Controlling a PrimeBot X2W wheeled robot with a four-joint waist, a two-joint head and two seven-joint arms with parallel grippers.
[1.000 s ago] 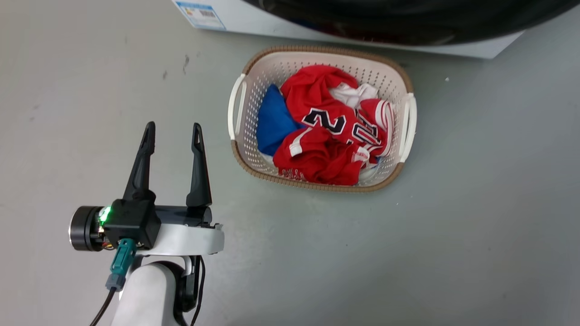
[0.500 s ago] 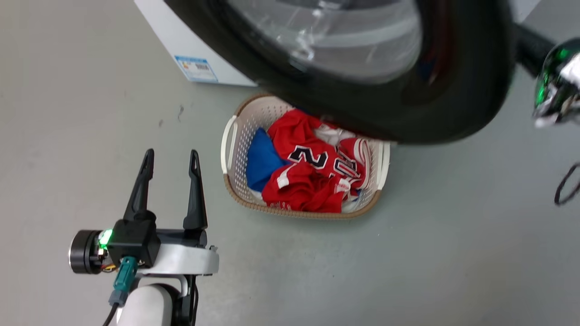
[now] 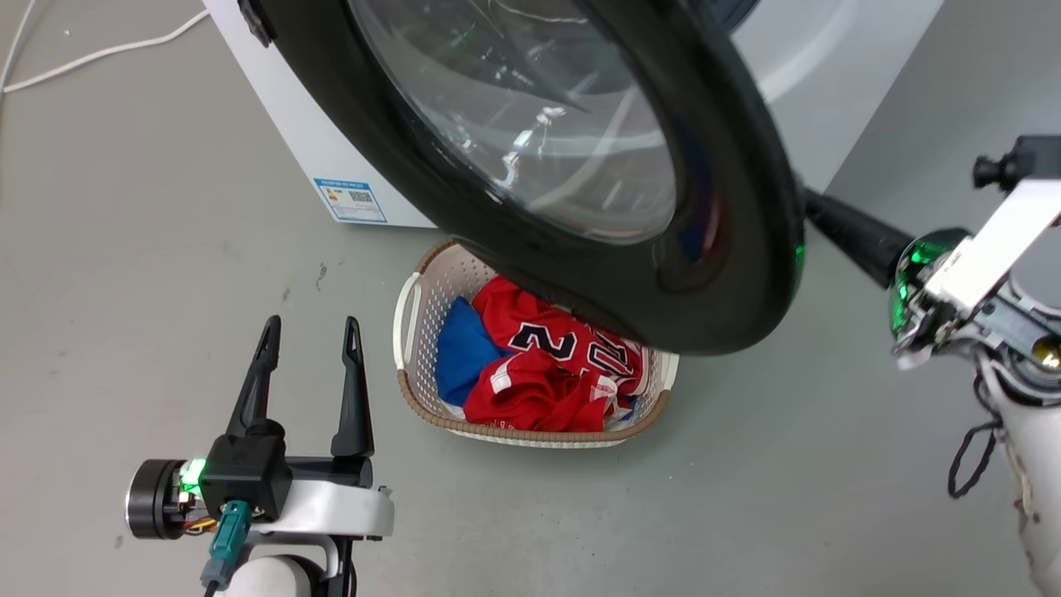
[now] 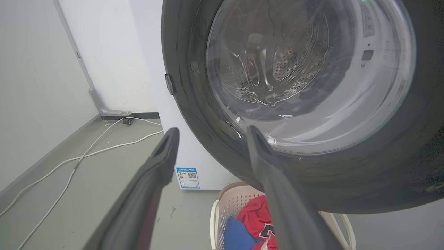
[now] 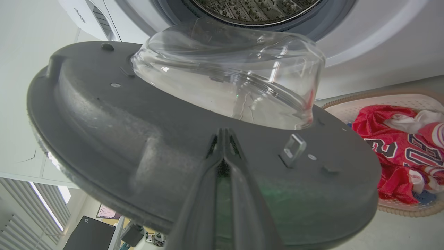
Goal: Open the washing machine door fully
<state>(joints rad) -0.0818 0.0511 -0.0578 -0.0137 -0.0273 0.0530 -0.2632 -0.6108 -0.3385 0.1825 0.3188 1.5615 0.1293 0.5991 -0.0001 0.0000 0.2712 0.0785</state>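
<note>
The washing machine door (image 3: 729,274), a black ring with a clear glass bowl, stands swung out from the white washing machine (image 3: 282,124), over the basket. My right gripper's dark fingers (image 3: 845,234) reach behind the door's free edge. In the right wrist view, my right gripper (image 5: 224,133) is shut with nothing between its fingers, and its tips lie against the door's inner face (image 5: 121,114), below the glass bowl (image 5: 225,76). My left gripper (image 3: 313,325) hangs open over the floor at the lower left, apart from the door (image 4: 312,76).
A white laundry basket (image 3: 408,365) with red and blue clothes sits on the floor under the door. A metal latch hook (image 5: 293,149) sticks out of the door's inner face. White cables (image 4: 69,163) run along the floor left of the machine, towards a wall.
The head camera has tilted up, so the basket sits lower in the picture and the door, machine and right arm have come into view. My left gripper stays open.
</note>
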